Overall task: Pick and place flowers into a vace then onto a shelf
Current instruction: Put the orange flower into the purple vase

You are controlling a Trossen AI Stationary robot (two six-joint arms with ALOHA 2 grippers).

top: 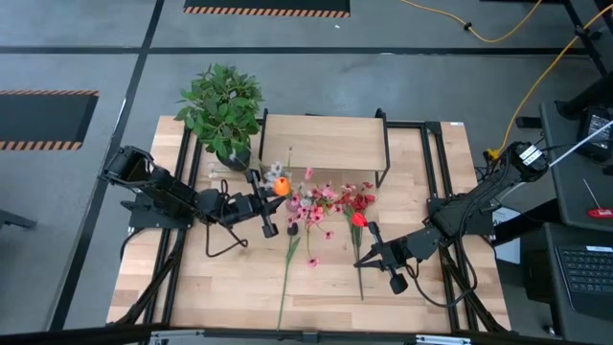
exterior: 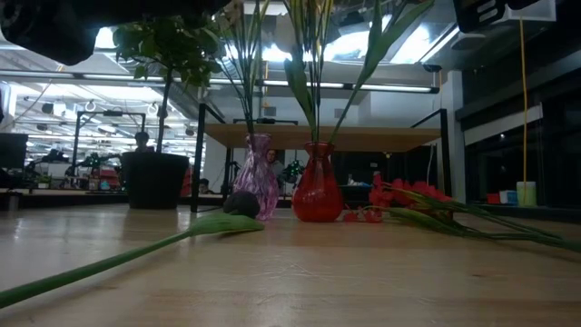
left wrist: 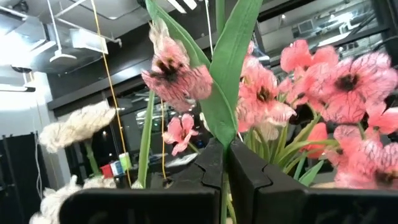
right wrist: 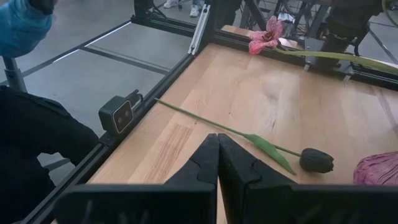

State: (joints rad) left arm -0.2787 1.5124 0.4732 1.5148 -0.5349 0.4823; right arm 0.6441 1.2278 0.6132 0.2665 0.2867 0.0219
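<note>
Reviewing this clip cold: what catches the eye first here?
The spray of pink and red flowers at the table's middle, in front of the shelf. The left gripper is shut on a green stem among the blooms; the red vase and purple vase stand side by side. The right gripper, shut, waits near a dark tulip.

Leafy potted plant (top: 222,110) at the table's (top: 230,287) far-left corner — yellow cable (top: 536,67) beyond.

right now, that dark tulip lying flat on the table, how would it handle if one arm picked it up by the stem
The dark tulip would probably droop: its stem is long and thin, and the bud looks like the heaviest part. It seems light, so it may slide when nudged. Gripped far from the bud, it would likely swing.
</note>
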